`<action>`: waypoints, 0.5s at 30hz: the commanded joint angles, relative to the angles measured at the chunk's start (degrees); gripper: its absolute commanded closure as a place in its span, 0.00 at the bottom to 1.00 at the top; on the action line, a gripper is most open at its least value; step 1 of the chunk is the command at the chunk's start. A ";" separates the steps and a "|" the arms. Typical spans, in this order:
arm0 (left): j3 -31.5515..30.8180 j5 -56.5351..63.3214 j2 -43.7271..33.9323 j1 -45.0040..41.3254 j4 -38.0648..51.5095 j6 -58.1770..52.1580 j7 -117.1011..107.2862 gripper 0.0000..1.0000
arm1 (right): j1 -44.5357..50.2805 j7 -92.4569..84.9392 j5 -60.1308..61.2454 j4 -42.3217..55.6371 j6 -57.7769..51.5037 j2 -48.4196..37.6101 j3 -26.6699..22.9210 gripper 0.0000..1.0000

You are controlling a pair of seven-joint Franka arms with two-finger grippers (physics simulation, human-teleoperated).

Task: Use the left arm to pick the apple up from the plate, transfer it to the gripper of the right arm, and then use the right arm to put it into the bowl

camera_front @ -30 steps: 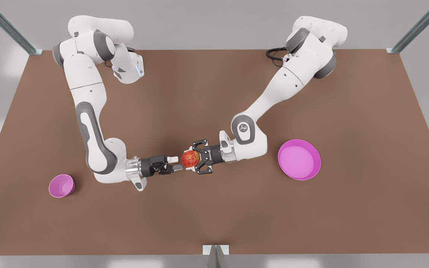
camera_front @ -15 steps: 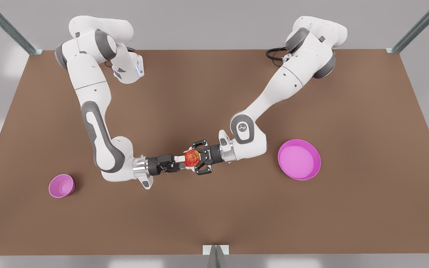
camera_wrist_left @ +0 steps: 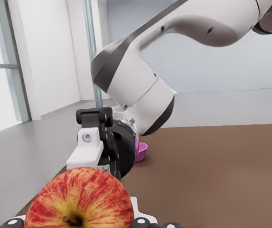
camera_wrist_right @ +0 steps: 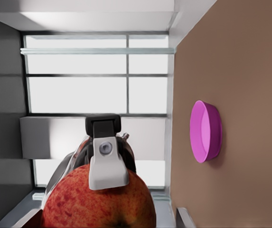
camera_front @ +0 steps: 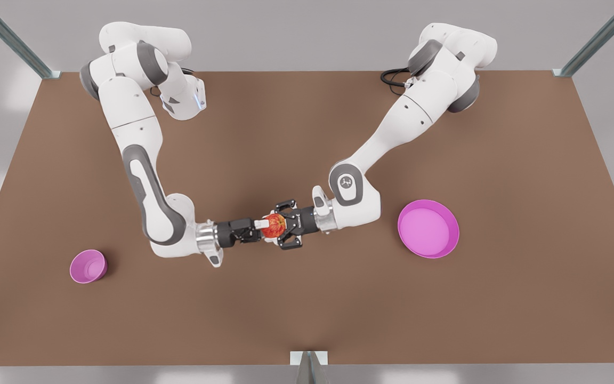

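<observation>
Above the bench [camera_front: 307,309], the left hand [camera_front: 279,224] gripped the apple [camera_front: 273,226]; the right hand [camera_front: 262,228] had its fingers spread around it, unclosed.

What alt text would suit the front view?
Two white robot arms meet in the middle, the left gripper holding a red apple up to the right gripper. A small pink bowl sits at the view's left, a wide pink plate at its right.
</observation>
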 commanded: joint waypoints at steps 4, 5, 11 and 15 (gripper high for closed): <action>-0.02 0.19 -0.10 -0.05 0.02 -0.29 1.02 0.33 | 0.21 0.37 -0.18 -0.62 0.85 -0.62 1.06 0.00; -0.02 0.19 -0.10 -0.05 0.02 -0.29 1.02 0.33 | 0.21 0.37 -0.18 -0.62 0.85 -0.70 1.06 0.00; -0.02 0.19 -0.10 -0.05 0.02 -0.20 1.02 0.33 | -0.31 0.37 -0.09 -1.76 0.76 -1.94 1.85 0.00; 0.07 0.19 -0.01 -0.05 0.02 -0.20 1.02 0.32 | 0.21 0.28 -0.09 -2.20 2.08 -1.85 2.11 0.00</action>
